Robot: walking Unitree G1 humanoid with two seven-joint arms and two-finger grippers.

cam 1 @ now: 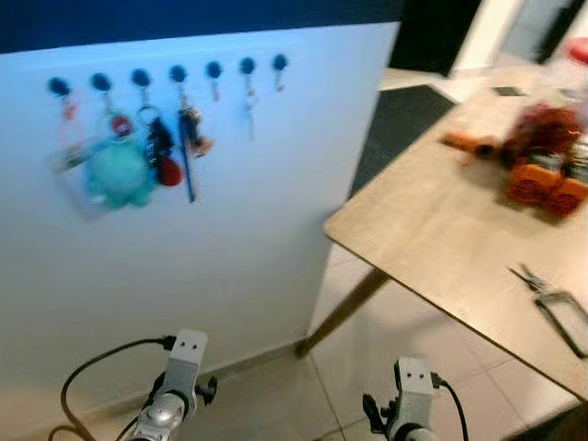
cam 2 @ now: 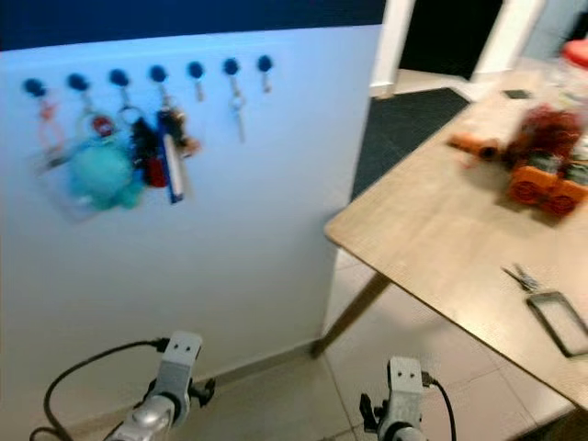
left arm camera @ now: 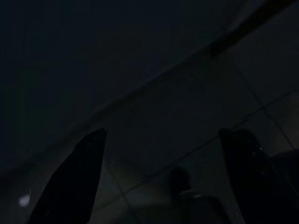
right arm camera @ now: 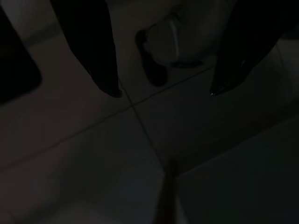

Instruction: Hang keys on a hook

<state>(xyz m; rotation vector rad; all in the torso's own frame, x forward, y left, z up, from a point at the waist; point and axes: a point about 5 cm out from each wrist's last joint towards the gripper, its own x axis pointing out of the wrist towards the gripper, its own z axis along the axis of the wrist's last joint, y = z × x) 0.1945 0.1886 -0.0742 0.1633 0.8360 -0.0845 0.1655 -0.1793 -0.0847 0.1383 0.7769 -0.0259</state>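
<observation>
left gripper [left arm camera: 161, 177] released, idle low | right gripper [right arm camera: 163, 93] released, idle | keys [cam 1: 544, 294] on table [cam 1: 441, 239] | hooks [cam 1: 213, 70] on wall

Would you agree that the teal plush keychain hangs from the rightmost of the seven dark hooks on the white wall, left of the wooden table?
Not quite. The teal plush keychain hangs near the left end of the row of hooks, not from the rightmost hook, as the left eye view shows. The rest holds: seven dark hooks on the white wall, left of the wooden table.
</observation>
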